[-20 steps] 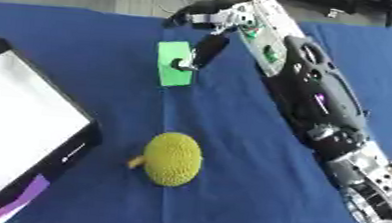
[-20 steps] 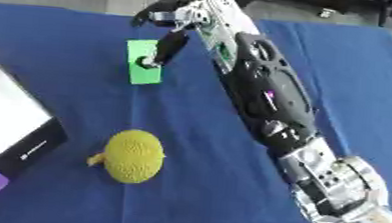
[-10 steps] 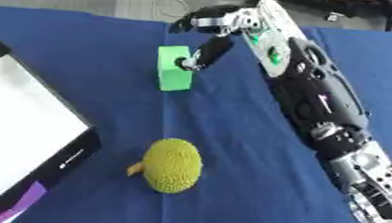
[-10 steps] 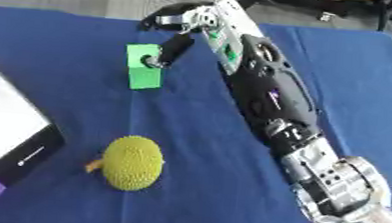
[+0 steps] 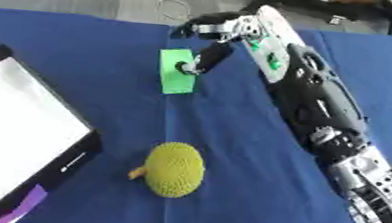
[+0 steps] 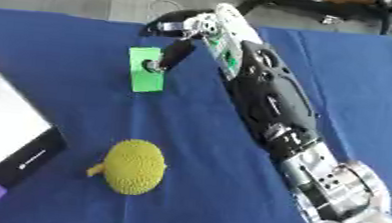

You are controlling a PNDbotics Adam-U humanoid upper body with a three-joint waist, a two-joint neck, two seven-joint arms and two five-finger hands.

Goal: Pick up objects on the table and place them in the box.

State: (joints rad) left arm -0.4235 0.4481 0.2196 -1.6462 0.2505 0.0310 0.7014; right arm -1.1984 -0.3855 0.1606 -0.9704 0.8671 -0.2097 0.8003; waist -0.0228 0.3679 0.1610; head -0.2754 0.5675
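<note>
A green block (image 5: 174, 79) lies on the blue tablecloth at upper centre. My right hand (image 5: 226, 26) hovers just beyond it, reaching in from the lower right along a long black arm. One dark finger (image 5: 205, 59) slants down and its tip touches the block's upper face. The other fingers arch past the block's far edge, apart from it, so the hand is open around the block. A yellow bumpy fruit (image 5: 174, 169) with a short stem lies nearer, left of centre. The box (image 5: 80, 150), black-rimmed with a white inside, is at the left edge. My left hand does not show.
The blue cloth (image 5: 90, 50) covers the whole table. A grey floor with a white cable (image 5: 169, 3) lies beyond the far edge. My right forearm (image 6: 275, 104) crosses the right half of the table. A purple patch (image 5: 25, 205) marks the box's near corner.
The whole picture has slid slightly downward, so the camera has tilted. The hand keeps its pose over the green block, finger on it. Fruit and box have not moved.
</note>
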